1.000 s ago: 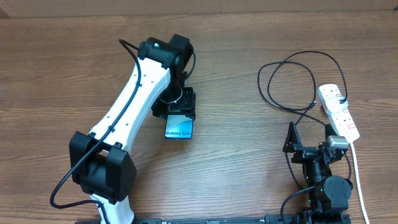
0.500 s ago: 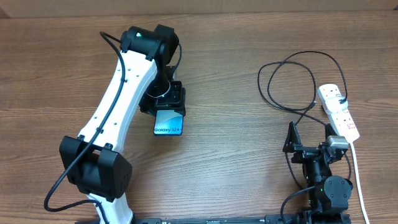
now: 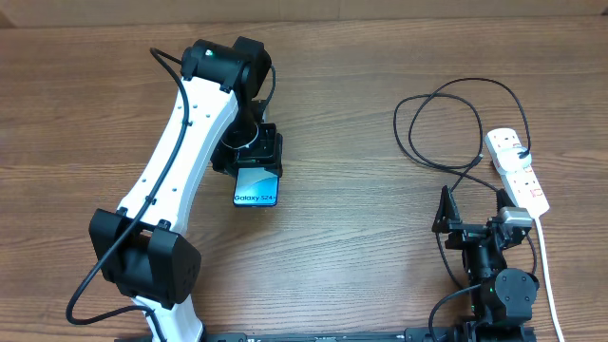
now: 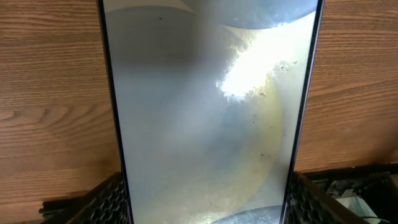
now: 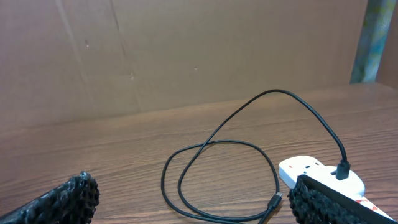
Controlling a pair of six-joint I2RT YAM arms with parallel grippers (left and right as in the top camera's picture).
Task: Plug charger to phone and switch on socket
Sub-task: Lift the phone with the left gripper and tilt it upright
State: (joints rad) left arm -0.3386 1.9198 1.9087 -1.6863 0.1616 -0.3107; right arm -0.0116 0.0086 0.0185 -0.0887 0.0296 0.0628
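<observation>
The phone (image 3: 257, 187), its screen reading "Galaxy S24+", is held in my left gripper (image 3: 255, 155) left of the table's middle. In the left wrist view its pale screen (image 4: 205, 118) fills the frame between the two jaws. The black charger cable (image 3: 446, 114) lies in loose loops at the right, one end plugged into the white socket strip (image 3: 518, 169). Its loops (image 5: 217, 168) and plug tip (image 5: 274, 200) show in the right wrist view, next to the strip (image 5: 317, 171). My right gripper (image 3: 473, 220) is open and empty near the front edge.
The strip's thick white cord (image 3: 551, 266) runs down the right edge. A brown wall (image 5: 186, 50) stands behind the wooden table (image 3: 361, 218).
My left arm carried the phone a little to the left and then settled; over the last half second it barely moved. The right arm, cable and strip stayed still.
</observation>
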